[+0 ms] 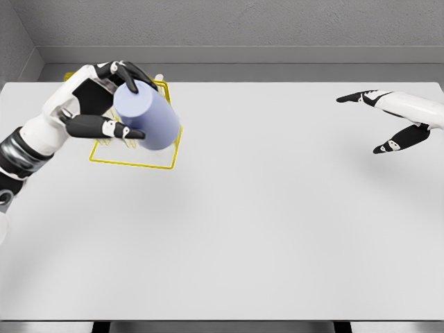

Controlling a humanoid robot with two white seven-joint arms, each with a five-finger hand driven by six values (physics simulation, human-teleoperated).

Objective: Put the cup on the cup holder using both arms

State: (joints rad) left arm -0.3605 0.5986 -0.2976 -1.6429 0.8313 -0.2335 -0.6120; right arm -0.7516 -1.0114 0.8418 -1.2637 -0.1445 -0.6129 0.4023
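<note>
Left hand [97,104] has its fingers wrapped around the pale blue cylindrical cup [147,116]: thumb under the lower side, other fingers over the top. Cup is tilted, lying nearly sideways, over the yellow wire-frame cup holder [135,156]. Can't tell if the cup touches the holder or is just above it.

The holder sits in the far-left part of the flat white worktop [263,222], close to the far edge and not far from the left edge. Its near and right rails show clear of the cup; the far-left corner is hidden behind the hand.

Right hand [388,121] is well away from the holder, at the worktop's right edge near the far corner, fingers spread and released, holding nothing.

All the worktop right of the holder and towards the near edge is bare white surface.
</note>
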